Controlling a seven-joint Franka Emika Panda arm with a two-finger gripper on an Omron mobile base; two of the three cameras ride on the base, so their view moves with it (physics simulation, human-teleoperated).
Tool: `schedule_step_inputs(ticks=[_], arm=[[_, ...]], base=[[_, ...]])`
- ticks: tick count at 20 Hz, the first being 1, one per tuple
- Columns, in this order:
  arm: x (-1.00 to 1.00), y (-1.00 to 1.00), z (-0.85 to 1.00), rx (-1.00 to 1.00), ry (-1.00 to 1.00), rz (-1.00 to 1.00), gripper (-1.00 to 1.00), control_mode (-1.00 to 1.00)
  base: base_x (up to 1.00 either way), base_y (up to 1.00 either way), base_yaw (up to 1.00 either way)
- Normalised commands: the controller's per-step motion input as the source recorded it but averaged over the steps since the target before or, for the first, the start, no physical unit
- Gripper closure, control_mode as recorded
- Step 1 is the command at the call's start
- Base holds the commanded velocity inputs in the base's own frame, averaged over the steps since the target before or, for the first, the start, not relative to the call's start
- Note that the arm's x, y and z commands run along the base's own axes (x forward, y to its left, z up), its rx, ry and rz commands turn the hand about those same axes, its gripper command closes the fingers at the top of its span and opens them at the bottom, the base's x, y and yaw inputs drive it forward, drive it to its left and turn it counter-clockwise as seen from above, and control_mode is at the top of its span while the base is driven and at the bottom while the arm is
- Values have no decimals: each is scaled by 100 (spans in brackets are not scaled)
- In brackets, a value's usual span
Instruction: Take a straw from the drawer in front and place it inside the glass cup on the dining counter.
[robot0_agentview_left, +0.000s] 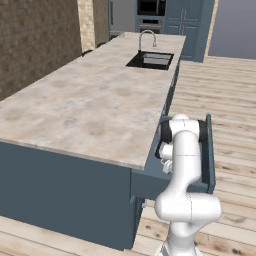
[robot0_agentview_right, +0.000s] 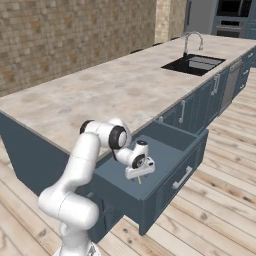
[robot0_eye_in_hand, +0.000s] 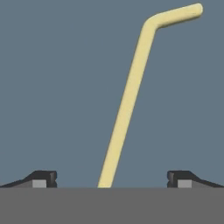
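The straw (robot0_eye_in_hand: 127, 98) is seen lying flat on the floor of the pulled-out drawer (robot0_agentview_right: 172, 150), bent near its far end. The tool (robot0_eye_in_hand: 111, 179) is held just above it, jaws spread wide, with the straw between the fingertips (robot0_eye_in_hand: 41, 178) and nothing gripped.

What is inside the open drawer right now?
The straw lies on the drawer floor, between the open gripper's fingertips. The hand covers part of the floor in the base views.
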Motion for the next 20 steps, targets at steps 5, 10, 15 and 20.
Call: schedule_step_inputs(ticks=[5, 10, 15, 20], arm=[[12, 0, -39, 0, 0, 0, -100, -100], [2, 0, -34, 0, 0, 0, 100, -100], [0, 0, -32, 0, 0, 0, 100, -100], [-4, 0, -24, 0, 0, 0, 100, -100]], base=[[0, 0, 0], [0, 0, 0], [0, 0, 0], [0, 0, 0]])
